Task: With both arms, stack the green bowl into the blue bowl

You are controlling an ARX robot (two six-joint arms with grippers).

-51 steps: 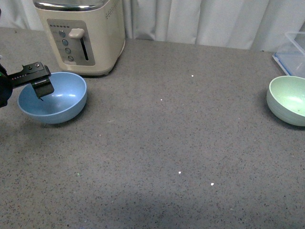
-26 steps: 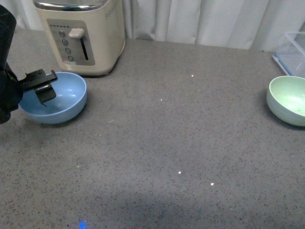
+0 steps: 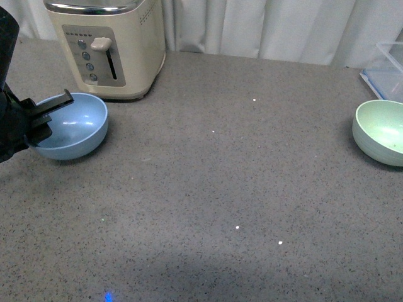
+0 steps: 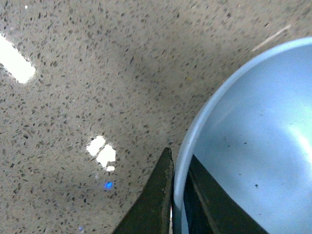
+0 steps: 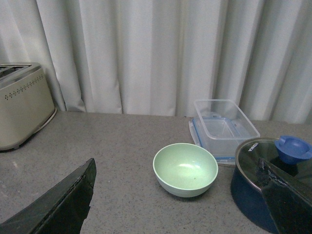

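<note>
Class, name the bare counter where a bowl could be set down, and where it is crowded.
Bare: the wide middle of the counter between blue bowl and green bowl. Crowded: far left, where toaster, blue bowl and left gripper bunch.

Grey speckled stone-look countertop (image 3: 239,189) fills foreground, few white flecks scattered. Pleated white fabric curtain (image 3: 264,28) spans whole back edge; wall or window behind, cannot tell. Cream boxy toaster (image 3: 110,47) back left, near curtain. Bright white light patches (image 4: 17,63) reflect off countertop; lighting soft, even.
</note>
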